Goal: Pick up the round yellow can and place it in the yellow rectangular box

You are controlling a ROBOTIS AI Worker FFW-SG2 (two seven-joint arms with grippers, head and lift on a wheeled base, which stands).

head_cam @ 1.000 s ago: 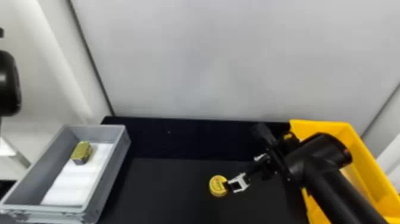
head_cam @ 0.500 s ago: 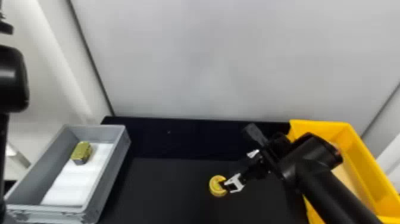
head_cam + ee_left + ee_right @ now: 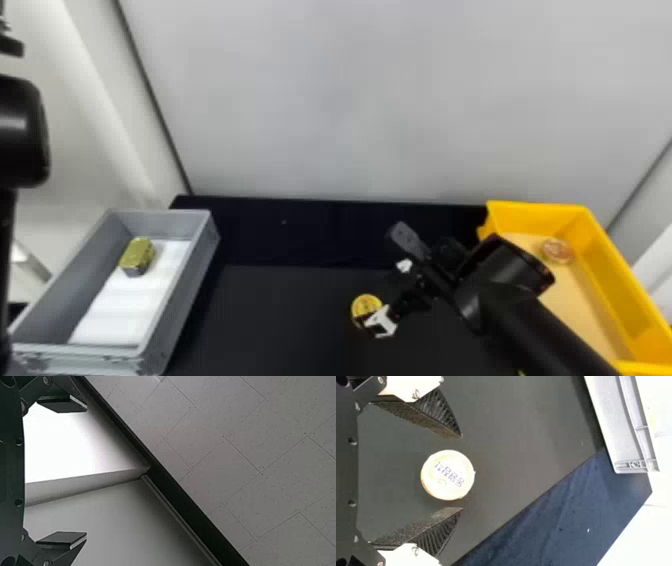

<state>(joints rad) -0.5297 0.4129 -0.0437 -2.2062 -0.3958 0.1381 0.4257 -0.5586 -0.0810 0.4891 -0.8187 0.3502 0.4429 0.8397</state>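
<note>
So the round yellow can (image 3: 364, 303) sits flat on the black worktop (image 3: 280, 310), roughly midway between the grey box (image 3: 187, 300) and the yellow rectangular box (image 3: 612, 270), with a wide bare stretch towards the grey one. Worktop's back edge runs along the pale wall (image 3: 350, 100), well behind the can. Right arm (image 3: 540, 325) comes in across the yellow box's near left side and hides part of that rim. The right gripper (image 3: 374, 304) is open above the can, and its wrist view shows a gap on both sides. Left arm (image 3: 22, 130) is over at the left edge, fingers (image 3: 63, 404) wide apart. Can looks yellow with darker markings from the head, but super pale on top in the wrist view, blue print and a yellowish rim
</note>
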